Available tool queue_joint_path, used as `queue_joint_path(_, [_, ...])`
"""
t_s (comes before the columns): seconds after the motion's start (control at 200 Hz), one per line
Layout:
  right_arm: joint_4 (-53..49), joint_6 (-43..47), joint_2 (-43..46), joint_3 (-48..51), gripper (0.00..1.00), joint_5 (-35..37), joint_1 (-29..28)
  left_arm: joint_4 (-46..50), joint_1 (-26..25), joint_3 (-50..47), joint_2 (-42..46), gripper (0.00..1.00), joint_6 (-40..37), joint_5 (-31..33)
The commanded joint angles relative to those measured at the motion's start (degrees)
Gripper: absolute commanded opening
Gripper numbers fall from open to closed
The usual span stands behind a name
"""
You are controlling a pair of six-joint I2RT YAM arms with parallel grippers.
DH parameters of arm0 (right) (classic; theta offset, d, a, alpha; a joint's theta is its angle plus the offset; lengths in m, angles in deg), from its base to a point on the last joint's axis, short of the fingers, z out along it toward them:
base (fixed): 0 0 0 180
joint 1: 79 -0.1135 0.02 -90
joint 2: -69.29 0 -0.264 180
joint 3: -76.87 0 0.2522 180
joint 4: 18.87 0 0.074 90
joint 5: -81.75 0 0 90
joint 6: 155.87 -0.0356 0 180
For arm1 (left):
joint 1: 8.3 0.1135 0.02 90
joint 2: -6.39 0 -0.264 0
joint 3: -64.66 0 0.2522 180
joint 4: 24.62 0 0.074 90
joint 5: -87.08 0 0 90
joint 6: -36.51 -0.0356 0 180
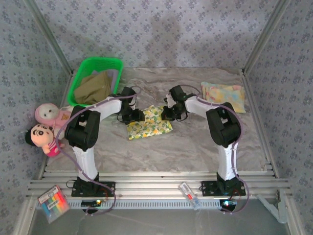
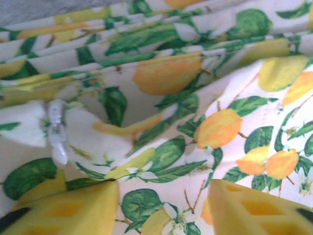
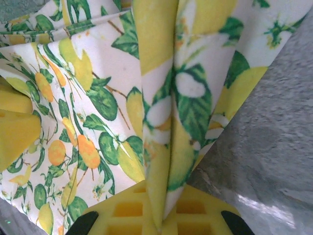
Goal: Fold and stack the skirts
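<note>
Lemon-print skirt (image 1: 149, 123): lies mid-table between the two arms, partly doubled over, its upper right corner lifted off the marble-look table (image 1: 195, 147).
Right gripper (image 1: 168, 113): clamped on that lifted corner; in the right wrist view a fold of the cloth runs down between the yellow pads (image 3: 122, 210) and is pinched there.
Left gripper (image 1: 133, 116): down at the skirt's left end. In the left wrist view the jaws stand apart with printed cloth lying flat across the gap; whether the tips below have any of it caught, I cannot tell from here.
Zip pull (image 2: 57, 129): a small pale one sits among the folds near the left pad, so that is probably the waist end.
Pastel skirt (image 1: 223, 96): folded flat at the far right of the table, well apart from the arms.
Olive skirt (image 1: 93, 87): heaped in the green basket (image 1: 117, 62), a lavender edge just beside it.
Handling: thin, light and limp; it will sag and crease wherever it is not supported, and may slide a little on the smooth top.
Where to hold: corners or hem edges, both ends together, pinching every layer so the fold keeps square.
</note>
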Motion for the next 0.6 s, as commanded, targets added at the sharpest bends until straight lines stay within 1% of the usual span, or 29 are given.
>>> queue_joint_path(0.0, [-7.8, 3.7, 2.0, -1.3, 0.00, 8.7, 2.3, -0.4, 0.8, -0.2, 2.0, 0.69, 2.9, 4.0])
queue_joint_path(0.045, [-9.6, 5.0, 2.2, -2.2, 0.00, 10.7, 2.9, -1.2, 0.8, -0.1, 3.3, 0.77, 3.9, 4.1])
queue_joint_path(0.205, [-14.1, 8.5, 4.0, -3.7, 0.00, 15.6, 5.1, -3.4, 0.9, 1.0, 6.7, 0.99, 7.0, 5.3])
queue_joint_path(0.305, [-14.9, 10.7, 5.5, -3.6, 0.00, 16.9, 7.2, -6.4, 1.2, 0.9, 7.9, 1.00, 9.7, 5.9])
queue_joint_path(0.41, [-15.3, 13.0, 6.4, -3.7, 0.00, 17.3, 10.9, -9.2, 1.4, 1.3, 8.1, 1.00, 12.1, 6.5])
queue_joint_path(0.515, [-17.7, 17.2, 6.6, -5.3, 0.00, 17.6, 14.8, -10.6, 1.4, 2.5, 7.5, 1.00, 13.0, 7.5])
queue_joint_path(0.595, [-20.9, 22.1, 6.5, -7.8, 0.00, 15.6, 18.0, -10.4, 1.4, 4.0, 6.7, 1.00, 12.9, 7.9])
